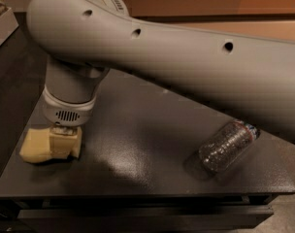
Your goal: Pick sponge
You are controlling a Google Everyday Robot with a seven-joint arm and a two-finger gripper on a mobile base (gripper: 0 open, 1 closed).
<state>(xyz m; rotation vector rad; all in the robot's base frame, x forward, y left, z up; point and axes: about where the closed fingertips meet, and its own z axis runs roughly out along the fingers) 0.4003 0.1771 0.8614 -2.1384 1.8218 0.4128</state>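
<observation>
The pale yellow sponge (33,148) lies at the front left corner of the dark table (142,130). My gripper (65,142) comes down at a slant on it from the grey wrist above. One cream finger (64,141) covers the sponge's near side and the other is hidden behind it, so the sponge sits between them. The gripper looks shut on the sponge, which seems to be just off the table top. Most of the sponge sticks out to the left of the gripper.
A clear crumpled plastic bottle (228,146) lies on its side at the table's right. My thick grey arm (196,67) spans the view above the table. A shelf edge (2,28) stands at the far left.
</observation>
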